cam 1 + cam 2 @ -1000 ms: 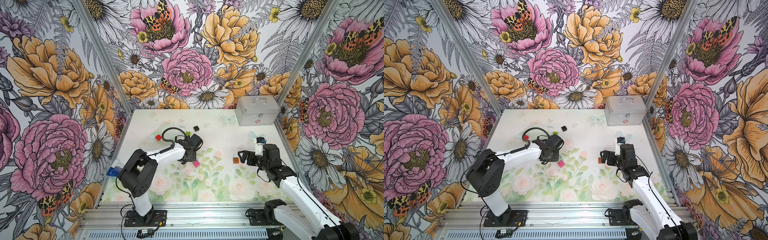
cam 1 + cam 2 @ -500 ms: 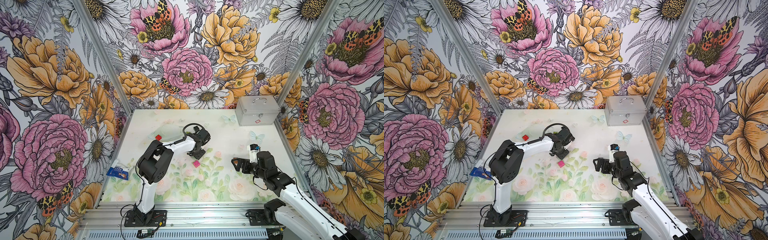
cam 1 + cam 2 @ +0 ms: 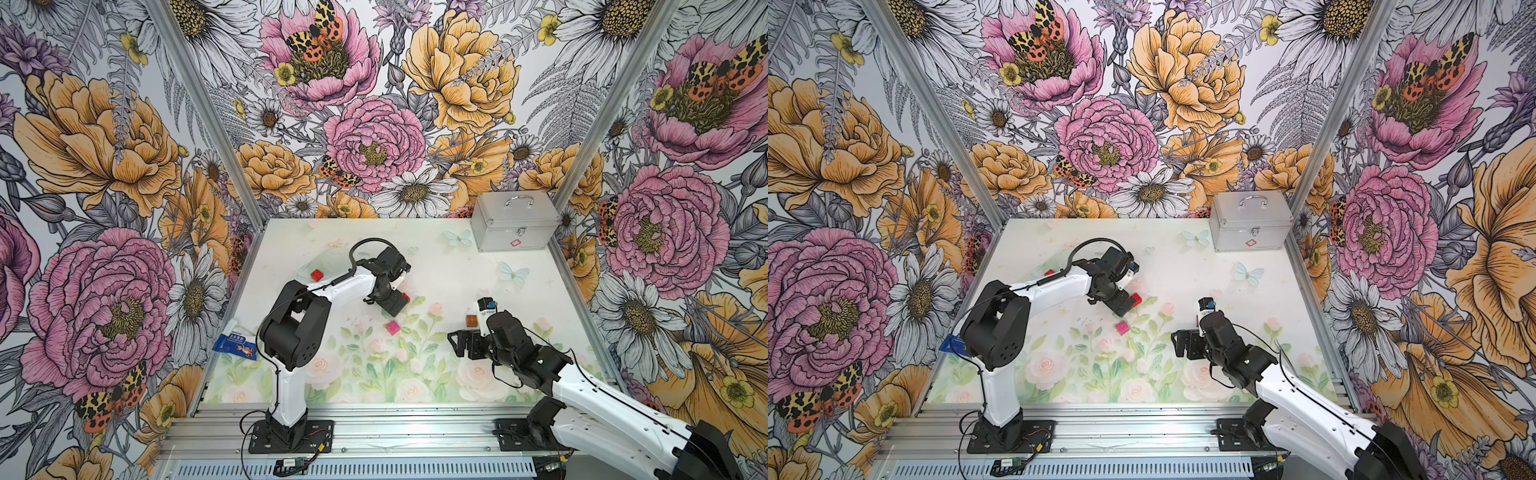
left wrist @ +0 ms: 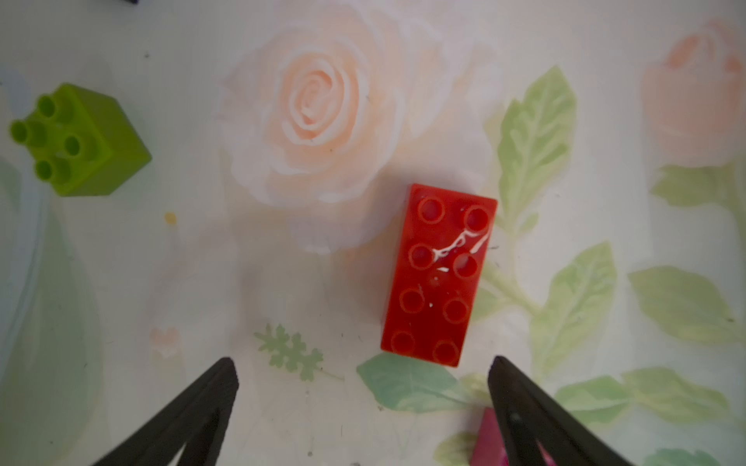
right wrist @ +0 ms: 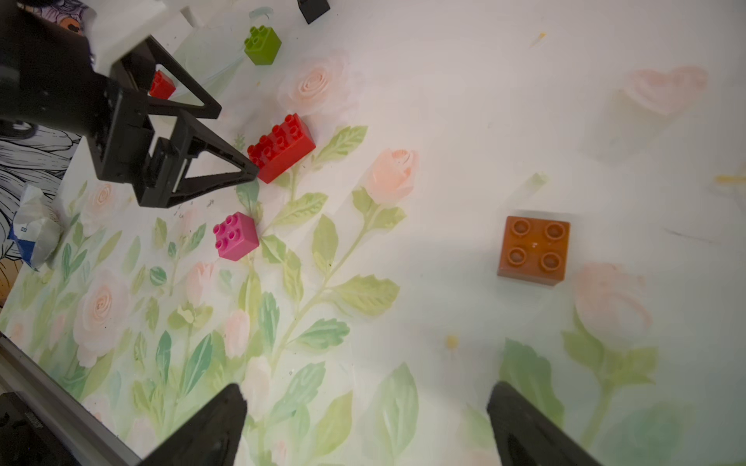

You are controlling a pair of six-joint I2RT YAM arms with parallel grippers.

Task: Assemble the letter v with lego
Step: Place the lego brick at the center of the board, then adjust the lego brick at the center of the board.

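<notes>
Left gripper: fingers spread, grasping nothing. Long red brick lies flat on the mat just beyond the tips, closer to one finger. Pink brick sits just nearer. Orange-brown brick is well right, ahead of my right gripper, which is also spread and empty. Nothing joined yet. I'd centre over red and square to its narrow sides before closing. Silver case: red emblem, no legible text.
</notes>
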